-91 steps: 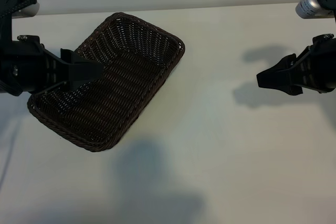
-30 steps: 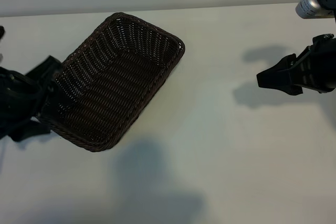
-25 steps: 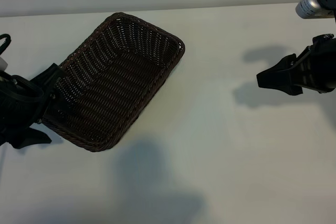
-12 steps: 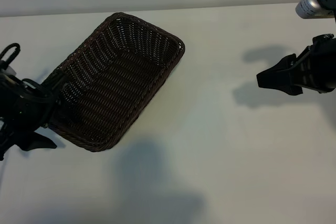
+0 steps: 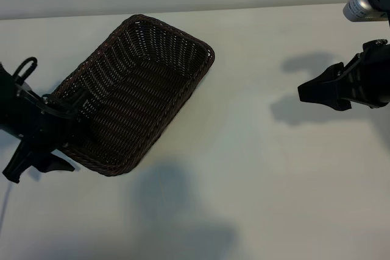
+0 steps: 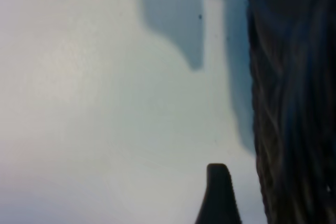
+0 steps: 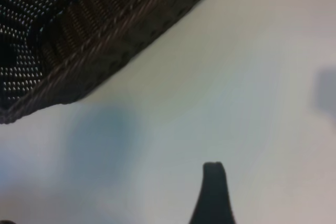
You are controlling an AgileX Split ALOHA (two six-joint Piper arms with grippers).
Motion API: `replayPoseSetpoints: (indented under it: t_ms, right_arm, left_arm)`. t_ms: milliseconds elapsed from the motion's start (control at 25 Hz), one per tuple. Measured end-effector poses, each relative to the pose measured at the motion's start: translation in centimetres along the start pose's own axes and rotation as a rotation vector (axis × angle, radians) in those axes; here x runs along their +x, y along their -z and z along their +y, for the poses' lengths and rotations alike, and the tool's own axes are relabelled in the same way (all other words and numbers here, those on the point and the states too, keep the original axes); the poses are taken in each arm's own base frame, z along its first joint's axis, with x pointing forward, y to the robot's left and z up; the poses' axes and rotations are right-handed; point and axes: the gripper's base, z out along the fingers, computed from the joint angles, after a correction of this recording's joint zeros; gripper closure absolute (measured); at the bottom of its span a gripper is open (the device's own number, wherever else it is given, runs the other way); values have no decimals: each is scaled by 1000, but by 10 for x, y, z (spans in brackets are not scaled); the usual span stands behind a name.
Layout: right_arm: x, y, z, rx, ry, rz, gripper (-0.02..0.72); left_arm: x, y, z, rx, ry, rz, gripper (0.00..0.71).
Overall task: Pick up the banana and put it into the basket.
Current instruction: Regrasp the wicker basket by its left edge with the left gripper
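Note:
The dark-brown woven basket lies slantwise on the white table, left of centre. No banana shows in any view, and the part of the basket's inside that I can see holds nothing. My left gripper is low at the basket's left end, open, its dark fingers right against the rim there. In the left wrist view one finger stands over bare table with the basket's wall close beside it. My right gripper hangs open and holding nothing at the far right, well away from the basket.
The white table stretches bare between the basket and the right arm. Soft shadows lie on it in front of the basket and below the right arm. A pale wall runs along the table's far edge.
The left arm has turned and shifted along the basket's left end, its fingers now closer against the rim. The basket and the right arm have not moved.

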Motion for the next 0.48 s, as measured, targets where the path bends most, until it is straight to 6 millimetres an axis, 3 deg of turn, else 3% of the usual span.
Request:
replayPoseSetpoints:
  t_ms: [320,480]
  right_arm:
    - [0,0,0,1,-1,-1,132]
    - [0,0,0,1,-1,-1,132]
  left_arm:
    - [-8,-17,-3,-4,13,-17,152]
    - [-9,-19,-4,-3,14,-21,221]
